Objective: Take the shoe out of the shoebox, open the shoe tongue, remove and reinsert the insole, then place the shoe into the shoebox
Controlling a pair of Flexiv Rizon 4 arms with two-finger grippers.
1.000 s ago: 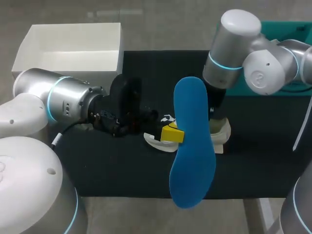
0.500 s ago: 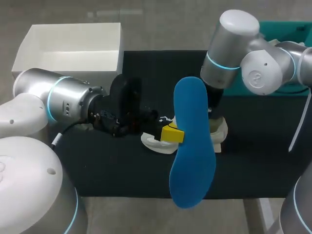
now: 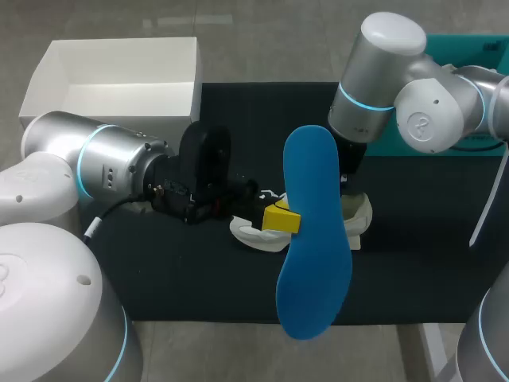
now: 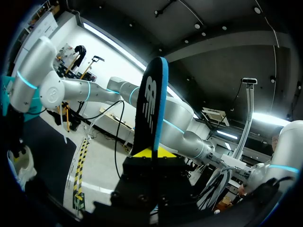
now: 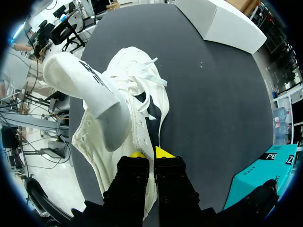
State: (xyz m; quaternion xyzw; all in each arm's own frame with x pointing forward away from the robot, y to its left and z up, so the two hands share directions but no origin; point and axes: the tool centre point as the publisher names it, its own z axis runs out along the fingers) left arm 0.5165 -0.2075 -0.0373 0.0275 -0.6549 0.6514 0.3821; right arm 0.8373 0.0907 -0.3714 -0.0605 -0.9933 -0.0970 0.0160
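Step in hand: insole out, reinsertion pending.
- Left end effector [image 3: 280, 217] pinches blue insole [image 3: 314, 231] by edge; insole upright, raised above shoe.
- Right end effector [image 5: 151, 153] pinches collar of white shoe [image 5: 128, 109]; shoe on counter's dark mat, tongue lifted.
- Shoebox [image 3: 111, 106] well apart.

Next, likely: tilt insole toe-first into opening while right end effector steadies shoe.
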